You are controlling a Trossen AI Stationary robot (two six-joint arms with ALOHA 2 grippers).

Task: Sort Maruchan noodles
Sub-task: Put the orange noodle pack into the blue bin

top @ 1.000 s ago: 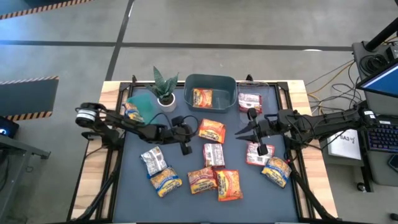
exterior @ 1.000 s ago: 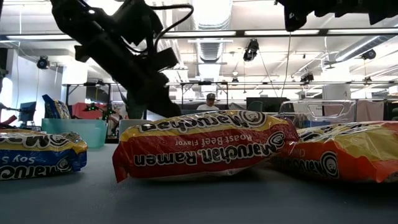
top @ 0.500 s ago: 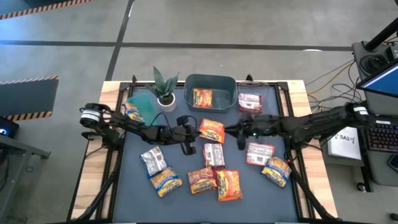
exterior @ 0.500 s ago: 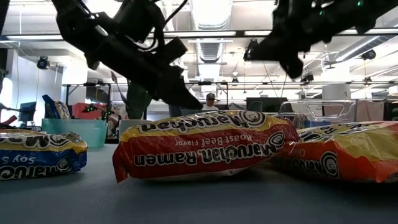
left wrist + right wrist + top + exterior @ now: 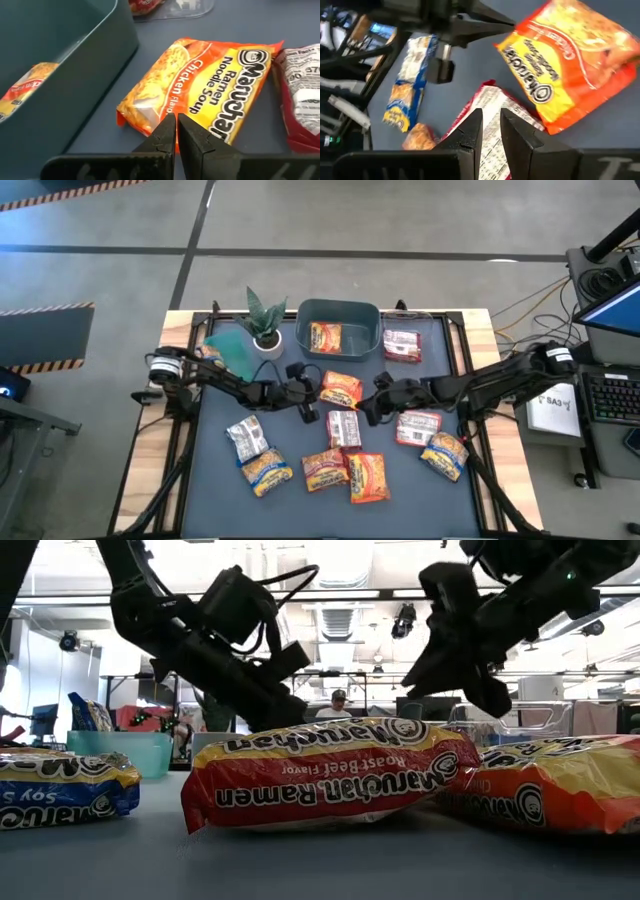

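Both empty: left tool (image 5: 176,131) shut by orange packet (image 5: 200,85), right tool (image 5: 491,125) barely open over red packet (image 5: 487,120); next, open and grasp

High view: straight down over whole dark counter (image 5: 215,480). Low view: counter height, level, close to packets, facing room. Wrist views: close, looking past own fingers; both share orange crinkly plastic chicken-flavor noodle packet (image 5: 200,85).
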